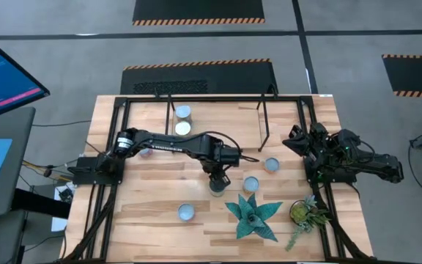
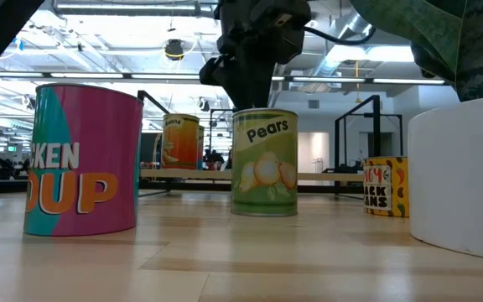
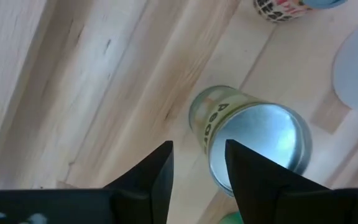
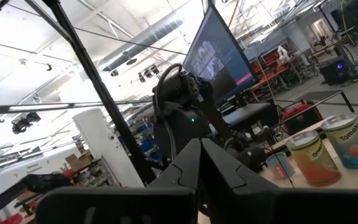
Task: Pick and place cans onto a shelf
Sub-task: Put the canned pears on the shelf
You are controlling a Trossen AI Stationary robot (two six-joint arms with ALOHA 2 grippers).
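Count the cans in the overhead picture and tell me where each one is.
6. Two cans stand on the shelf at and. One peeks from behind the left arm, one sits under the left gripper, and others at and would make seven.

The green can (image 2: 264,163) in the low view reads "Pears". The pink and teal can (image 2: 80,159) shows "KEN" above "UP", cut off. A bluish can (image 4: 353,141) in the right wrist view reads "Tomato"; other labels are illegible.
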